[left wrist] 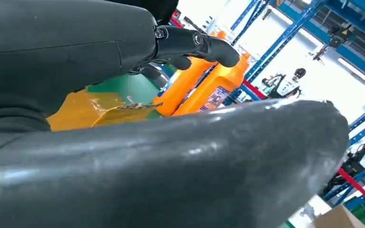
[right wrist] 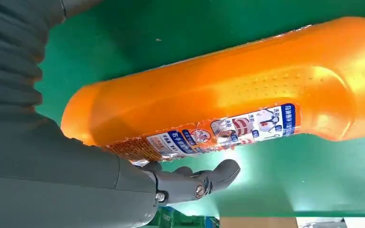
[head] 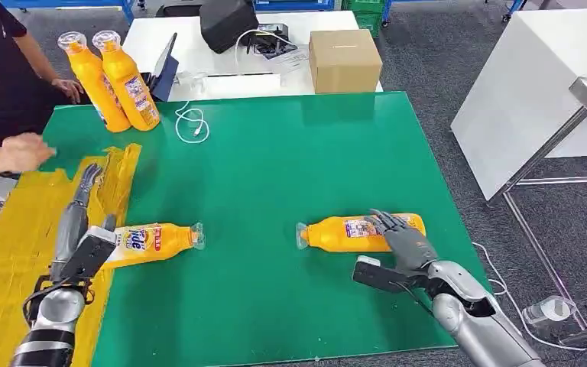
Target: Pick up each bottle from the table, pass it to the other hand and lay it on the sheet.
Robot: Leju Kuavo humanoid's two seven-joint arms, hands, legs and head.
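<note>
Right hand [head: 403,241]: fingers [right wrist: 218,173] laid on lying bottle [head: 355,232], desk [head: 275,160] 4 o'clock, grasp undetermined | Left hand [head: 85,183]: fingers extended, empty, above sheet [head: 8,252] | Second bottle [head: 149,241] straddles sheet edge, 8 o'clock | Desk centre bare

Bright, even overhead light; glare on the bottle [right wrist: 247,90]; blurred wrist-view foregrounds.

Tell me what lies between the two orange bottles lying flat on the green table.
Bare green mat only, in the head view, between the left bottle and the right bottle.
</note>
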